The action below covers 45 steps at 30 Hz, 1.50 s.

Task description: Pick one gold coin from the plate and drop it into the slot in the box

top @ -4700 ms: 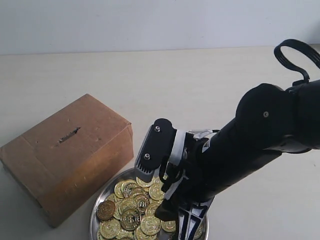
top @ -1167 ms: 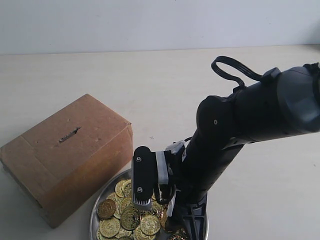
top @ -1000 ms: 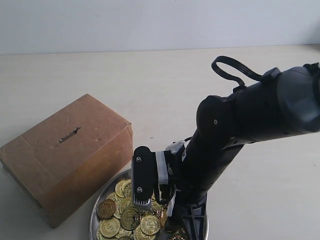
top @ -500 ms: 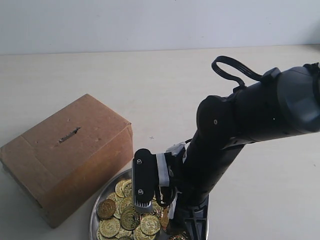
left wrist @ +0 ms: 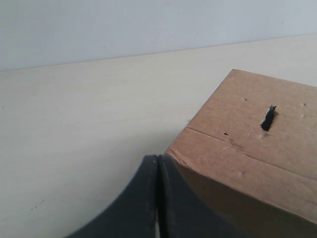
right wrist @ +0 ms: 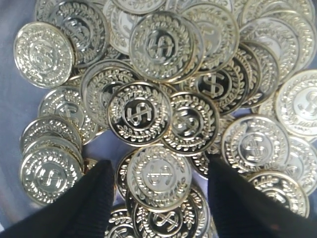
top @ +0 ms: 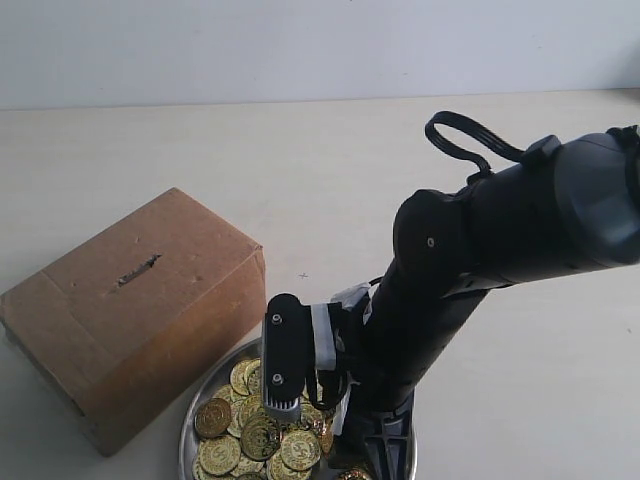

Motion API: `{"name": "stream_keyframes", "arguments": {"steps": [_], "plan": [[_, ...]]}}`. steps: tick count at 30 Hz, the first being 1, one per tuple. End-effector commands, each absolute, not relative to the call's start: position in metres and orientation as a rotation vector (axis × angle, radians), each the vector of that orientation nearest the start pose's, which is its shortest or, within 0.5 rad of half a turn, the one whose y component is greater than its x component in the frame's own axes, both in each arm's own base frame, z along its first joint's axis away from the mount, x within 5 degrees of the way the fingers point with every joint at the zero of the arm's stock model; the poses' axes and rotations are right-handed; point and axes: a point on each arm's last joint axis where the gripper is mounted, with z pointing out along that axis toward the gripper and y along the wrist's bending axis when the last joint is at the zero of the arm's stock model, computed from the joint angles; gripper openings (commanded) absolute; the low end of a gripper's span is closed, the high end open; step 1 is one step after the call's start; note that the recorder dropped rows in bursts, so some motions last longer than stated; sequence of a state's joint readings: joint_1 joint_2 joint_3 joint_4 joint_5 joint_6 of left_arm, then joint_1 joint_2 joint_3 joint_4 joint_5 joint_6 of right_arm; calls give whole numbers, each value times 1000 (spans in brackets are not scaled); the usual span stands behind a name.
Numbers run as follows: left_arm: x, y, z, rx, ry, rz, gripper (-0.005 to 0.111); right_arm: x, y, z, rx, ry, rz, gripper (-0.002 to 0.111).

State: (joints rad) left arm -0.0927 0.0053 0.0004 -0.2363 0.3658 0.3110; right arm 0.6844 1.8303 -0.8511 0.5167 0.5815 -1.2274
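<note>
- Black jaws of the right gripper (right wrist: 158,168) stand wide apart, holding nothing, and straddle one coin (right wrist: 158,176) on top of the heap.
- They would best close slowly on that coin's rim alone, since overlapping neighbours may lift with it.
- The plate (top: 186,437) lies just beside the box (top: 130,320), whose slot (top: 137,269) is on top.
- The left gripper (left wrist: 157,198) is closed on nothing, near the box.

Ext high, wrists close; ext/L share box (top: 150,290).
</note>
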Motion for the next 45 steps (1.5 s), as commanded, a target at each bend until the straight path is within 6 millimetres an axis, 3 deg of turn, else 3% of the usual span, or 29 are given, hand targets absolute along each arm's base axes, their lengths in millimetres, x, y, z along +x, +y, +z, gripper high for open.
{"name": "stream_keyframes", "arguments": {"steps": [1, 10, 15, 22, 45], "plan": [[52, -13, 182, 212, 1821, -88, 0, 216, 209, 120, -1999, 2153, 401, 54], [52, -13, 182, 212, 1821, -88, 0, 216, 210, 120, -1985, 2157, 395, 54], [52, -13, 182, 212, 1821, -88, 0, 216, 209, 104, -2012, 2202, 406, 54], [52, -13, 182, 212, 1821, -88, 0, 216, 210, 104, -2003, 2209, 413, 53], [52, -13, 182, 212, 1821, -88, 0, 216, 210, 109, -1979, 2204, 421, 29]]}}
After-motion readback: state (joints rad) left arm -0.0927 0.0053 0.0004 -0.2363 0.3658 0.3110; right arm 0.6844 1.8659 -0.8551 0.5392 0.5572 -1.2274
